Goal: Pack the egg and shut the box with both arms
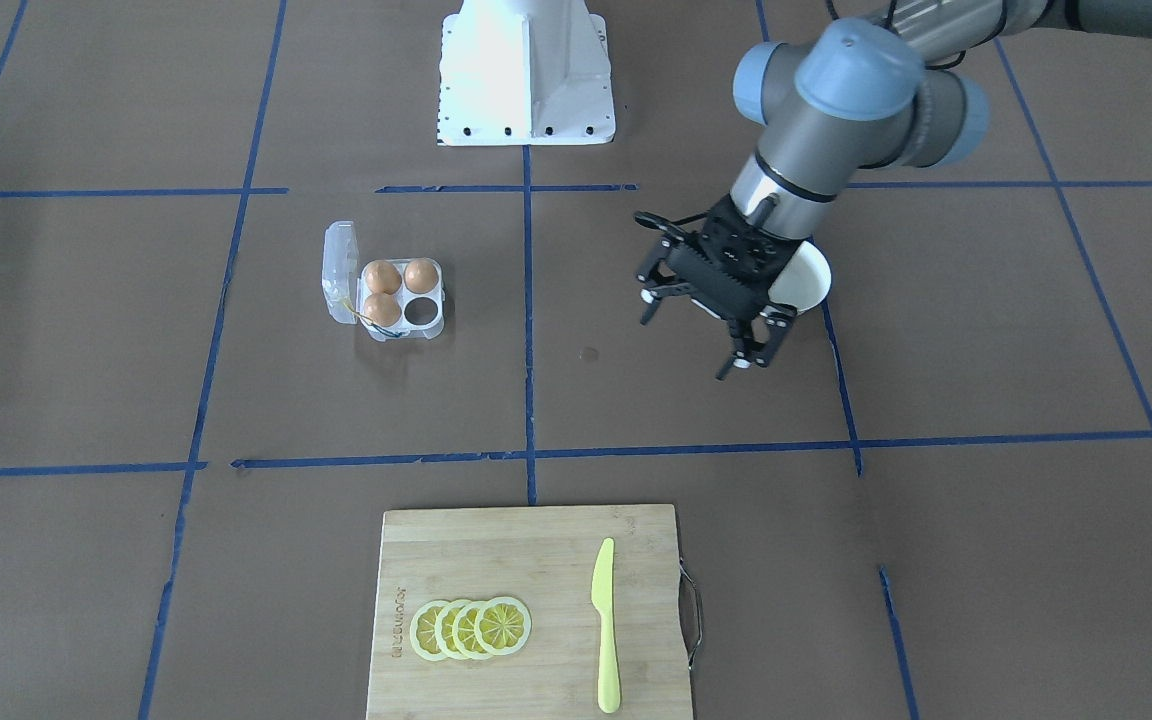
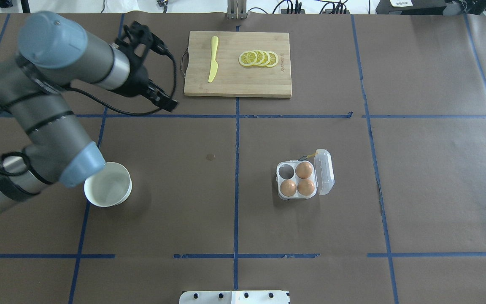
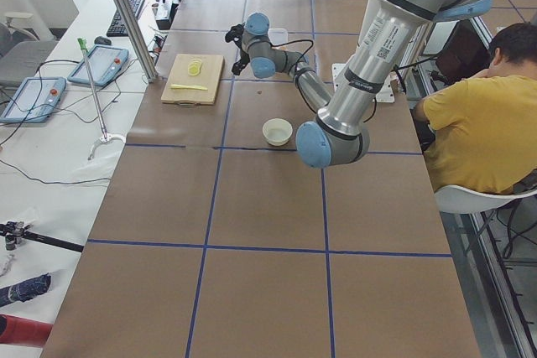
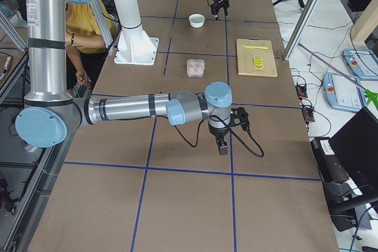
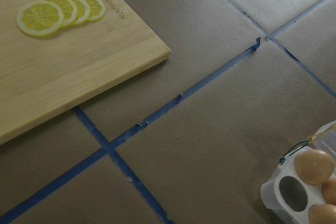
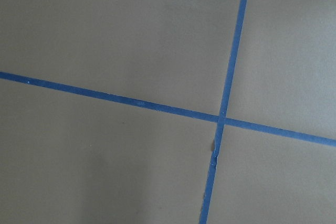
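The clear egg box [image 2: 286,188] lies open right of the table's middle, its lid [image 2: 324,172] folded out to the side. Three brown eggs [image 2: 304,169] fill three cells; one cell [image 2: 286,171] is empty. The box also shows in the front view [image 1: 431,325] and at the left wrist view's lower right corner [image 5: 273,195]. My left gripper [image 1: 693,342] is open and empty, hovering above the table next to the white bowl, far from the box. My right gripper [image 4: 227,137] shows only in the exterior right view, over bare table; I cannot tell if it is open.
A white bowl [image 2: 108,184] that looks empty sits under my left arm's elbow. A wooden cutting board [image 2: 268,82] at the far edge carries lemon slices [image 2: 259,58] and a yellow knife [image 2: 213,59]. A white pedestal [image 1: 526,70] stands at the robot's base.
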Robot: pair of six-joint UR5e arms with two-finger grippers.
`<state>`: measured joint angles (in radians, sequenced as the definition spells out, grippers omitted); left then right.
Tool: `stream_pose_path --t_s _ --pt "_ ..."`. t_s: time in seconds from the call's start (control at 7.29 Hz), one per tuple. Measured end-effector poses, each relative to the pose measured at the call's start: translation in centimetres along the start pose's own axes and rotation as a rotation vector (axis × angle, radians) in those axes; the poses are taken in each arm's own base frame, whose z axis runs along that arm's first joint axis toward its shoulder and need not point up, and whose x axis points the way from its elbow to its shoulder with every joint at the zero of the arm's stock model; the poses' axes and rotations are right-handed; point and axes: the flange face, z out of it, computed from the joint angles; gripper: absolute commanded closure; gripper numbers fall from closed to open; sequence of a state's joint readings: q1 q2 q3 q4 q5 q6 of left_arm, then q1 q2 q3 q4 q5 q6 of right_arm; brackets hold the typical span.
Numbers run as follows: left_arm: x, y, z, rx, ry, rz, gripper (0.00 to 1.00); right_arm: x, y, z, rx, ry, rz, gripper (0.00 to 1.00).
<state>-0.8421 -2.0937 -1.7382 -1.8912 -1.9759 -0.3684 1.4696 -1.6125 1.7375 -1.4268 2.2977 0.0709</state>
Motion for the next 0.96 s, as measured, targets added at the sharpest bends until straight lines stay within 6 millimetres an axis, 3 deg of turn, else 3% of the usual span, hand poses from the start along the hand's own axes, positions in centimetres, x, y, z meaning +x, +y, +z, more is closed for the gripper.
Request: stream_pose_path --t_s 0.27,0.41,0.69,0.96 --pt "-17.4 4.3 -6.4 -0.077 -0.191 0.060 0.00 0.0 0.0 0.0 0.000 -0.001 0.006 0.00" --pt "-23.5 8.0 -8.8 -0.122 -0.233 0.026 0.00 -0.1 0.0 -0.1 0.001 -0.002 0.006 0.00" --pt "-31.8 17.9 -10.5 -0.224 -0.282 -0.101 0.00 -0.2 -0.1 -0.2 0.005 -0.002 0.004 0.00" --pt "-39.6 28.1 -13.4 -0.275 -0.272 -0.303 0.00 -1.0 -0.4 -0.8 0.018 -0.013 0.018 0.00"
